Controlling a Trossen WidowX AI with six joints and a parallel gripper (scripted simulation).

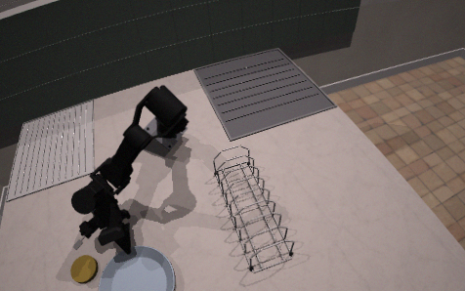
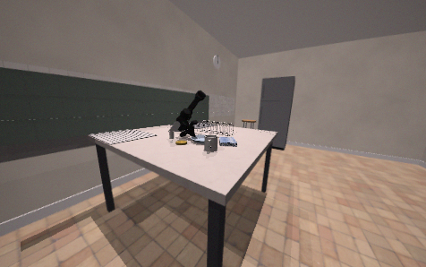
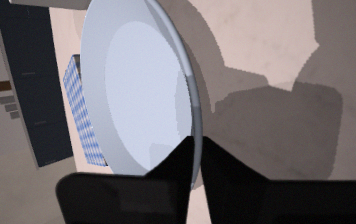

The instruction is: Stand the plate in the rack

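Observation:
The light blue plate (image 1: 139, 275) (image 2: 198, 139) (image 3: 145, 90) lies on the counter, at the bottom edge of the top view. My gripper (image 1: 129, 251) (image 3: 196, 142) is shut on the plate's rim, with one dark finger on the inner side and one on the outer side in the wrist view. Whether the plate is lifted at all cannot be told. The wire dish rack (image 1: 251, 268) stands on the counter to the right of the plate in the top view, and its slots show no plate. Its feet appear to rest on the counter.
A round yellow thing (image 1: 84, 269) (image 2: 181, 142) lies beside the plate. A grey mug (image 2: 210, 143) and a blue checked cloth (image 2: 228, 142) (image 3: 85, 115) are near it. A grooved grey panel (image 1: 266, 93) lies behind the rack, and a white slatted panel (image 1: 54, 146) is at the left.

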